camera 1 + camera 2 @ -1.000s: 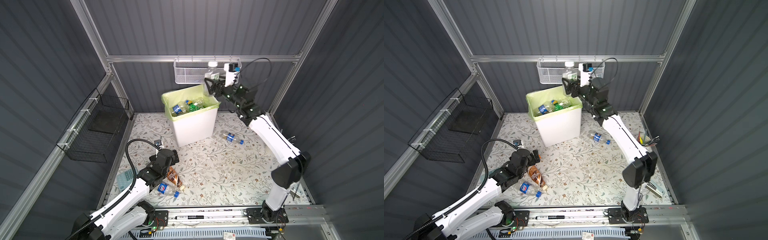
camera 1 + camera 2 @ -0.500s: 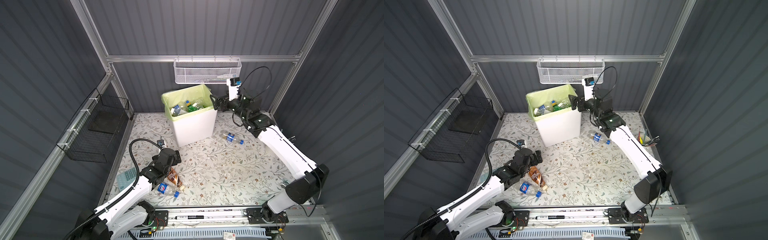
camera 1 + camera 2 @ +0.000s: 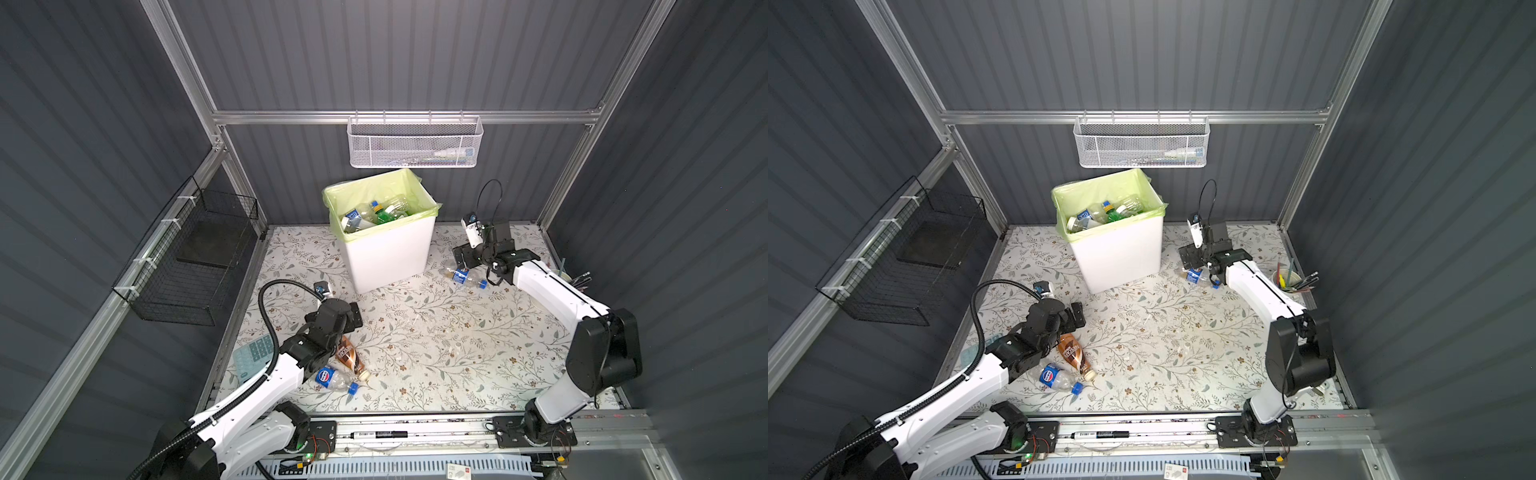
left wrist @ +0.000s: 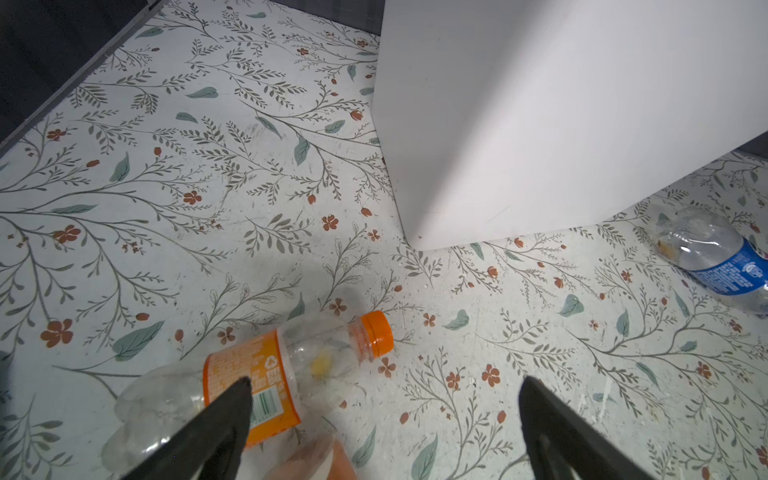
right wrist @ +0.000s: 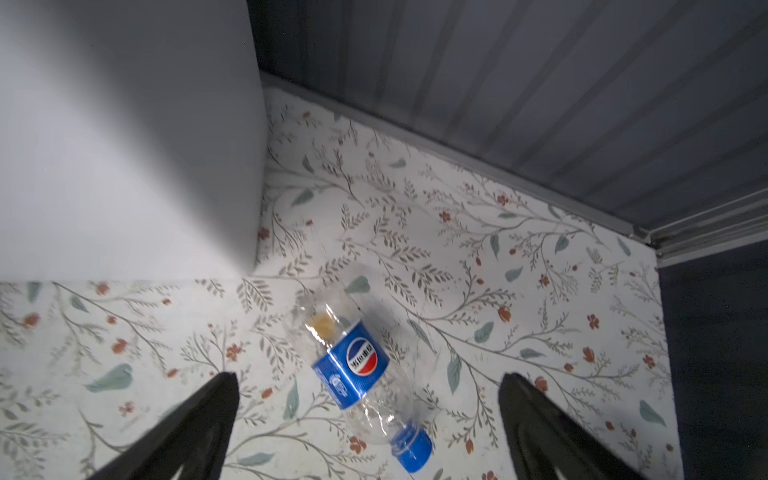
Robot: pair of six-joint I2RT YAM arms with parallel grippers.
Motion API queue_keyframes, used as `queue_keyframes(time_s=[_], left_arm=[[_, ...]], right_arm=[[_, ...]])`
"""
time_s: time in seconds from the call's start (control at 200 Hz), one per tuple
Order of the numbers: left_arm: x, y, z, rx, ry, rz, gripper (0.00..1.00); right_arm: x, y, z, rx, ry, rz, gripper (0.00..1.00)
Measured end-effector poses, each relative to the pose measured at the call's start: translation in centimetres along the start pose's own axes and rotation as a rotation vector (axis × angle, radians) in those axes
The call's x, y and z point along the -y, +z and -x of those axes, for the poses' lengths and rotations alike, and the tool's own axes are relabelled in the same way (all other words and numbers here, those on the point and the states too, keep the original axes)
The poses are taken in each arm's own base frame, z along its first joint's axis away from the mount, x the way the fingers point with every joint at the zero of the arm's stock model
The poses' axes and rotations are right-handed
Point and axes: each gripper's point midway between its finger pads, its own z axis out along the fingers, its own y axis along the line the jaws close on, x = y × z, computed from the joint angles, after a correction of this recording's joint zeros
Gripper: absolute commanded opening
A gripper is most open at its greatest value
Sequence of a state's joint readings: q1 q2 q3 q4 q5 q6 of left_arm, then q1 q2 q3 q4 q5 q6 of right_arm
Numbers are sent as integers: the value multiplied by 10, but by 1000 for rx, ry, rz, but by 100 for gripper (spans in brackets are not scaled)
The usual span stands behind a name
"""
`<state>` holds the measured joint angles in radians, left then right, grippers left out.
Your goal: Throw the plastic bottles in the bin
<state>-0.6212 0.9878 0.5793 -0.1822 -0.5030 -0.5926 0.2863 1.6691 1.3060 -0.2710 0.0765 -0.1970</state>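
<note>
The bin (image 3: 386, 253) stands at the back middle, white with a pale green liner (image 3: 1067, 195), and several plastic bottles (image 3: 376, 212) lie inside. My right gripper (image 3: 463, 259) hangs open low over a clear blue-label bottle (image 5: 353, 365) with a blue cap, lying on the floor right of the bin (image 5: 124, 145). My left gripper (image 3: 354, 316) is open and empty near the front left. An orange-label bottle (image 4: 266, 374) lies beside one of its fingers (image 4: 232, 403). A brown bottle (image 3: 349, 357) and a blue-label bottle (image 3: 332, 379) lie by that arm.
A white mesh basket (image 3: 415, 145) hangs on the back wall above the bin. A black wire basket (image 3: 195, 257) hangs on the left wall. A teal calculator (image 3: 253, 357) lies at the floor's left edge. A cup of pens (image 3: 1291, 280) stands at the right.
My right gripper, which held a clear bottle above the bin, let it go and came down to the floor right of the bin. The left arm barely moved.
</note>
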Motion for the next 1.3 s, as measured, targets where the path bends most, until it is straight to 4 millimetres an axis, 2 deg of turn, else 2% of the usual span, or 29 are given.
queue_keyframes(time_s=[0.06,0.235,0.375,0.47,0.73,0.926,1.071,1.231,1.301], left_arm=[[0,2,-2,-6,3,1,100],[1,4,-5,-18,9,4,100],[0,4,-5,-18,9,5,100],[0,5,-6,-20,10,6,100],[-1,9,-12,-37,20,17,100],[-1,11,-13,-41,22,21,100],[-2,11,-13,-40,22,22,100],[-4,11,-15,-40,24,27,100],[-4,11,-15,-40,24,28,100]], right_arm=[[-3,14,-17,-76,-28,17,99],[-20,50,-49,-239,-86,101,99],[-31,59,-76,-332,-117,154,99],[-33,62,-87,-370,-136,168,99],[-24,75,-88,-389,-204,79,99],[-30,96,-95,-419,-273,41,97],[-30,107,-102,-447,-299,31,88],[-29,107,-102,-452,-299,29,69],[-30,106,-103,-455,-295,34,67]])
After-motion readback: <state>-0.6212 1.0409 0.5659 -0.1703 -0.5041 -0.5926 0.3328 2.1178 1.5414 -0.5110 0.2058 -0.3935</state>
